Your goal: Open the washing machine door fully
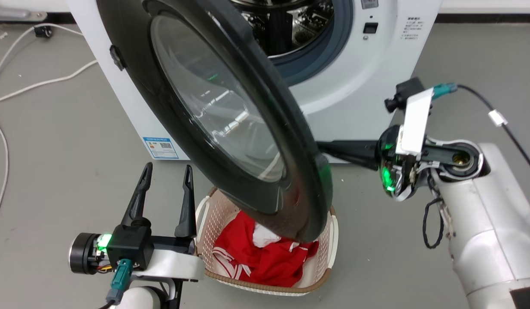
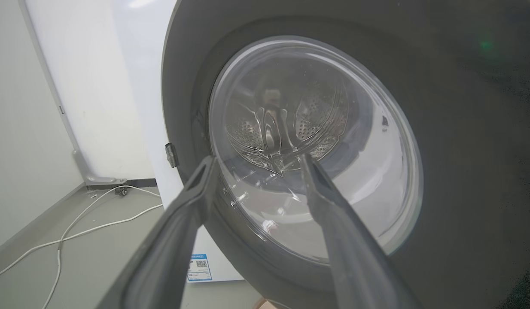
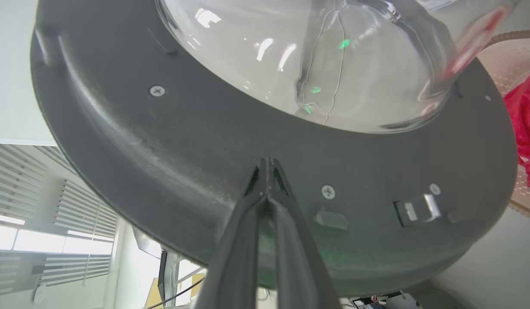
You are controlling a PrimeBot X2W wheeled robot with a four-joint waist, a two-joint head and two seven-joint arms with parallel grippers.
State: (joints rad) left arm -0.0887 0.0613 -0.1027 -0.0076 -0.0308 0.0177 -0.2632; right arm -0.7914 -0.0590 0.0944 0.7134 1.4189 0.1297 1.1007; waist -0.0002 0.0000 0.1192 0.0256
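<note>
The washing machine (image 1: 359, 81) stands at the top of the head view, its steel drum (image 1: 290, 25) exposed. The washing machine door (image 1: 213, 107) hangs partly swung out over the basket, hinged at its left. My right gripper (image 1: 329, 149) is shut with nothing between its fingers. In the right wrist view its tips (image 3: 267, 162) press against the door's grey inner face (image 3: 183, 141), below the bulging glass. My left gripper (image 1: 167, 180) is open and empty, low on the floor side, left of the door. In the left wrist view, its fingers (image 2: 257, 161) point at the door's outer glass (image 2: 359, 150).
A beige laundry basket (image 1: 316, 283) with red clothes (image 1: 265, 257) sits on the floor under the door's lower edge, close to my left gripper. White cables (image 1: 16, 90) trail over the grey floor at left. A blue label (image 1: 160, 147) marks the washer's lower left corner.
</note>
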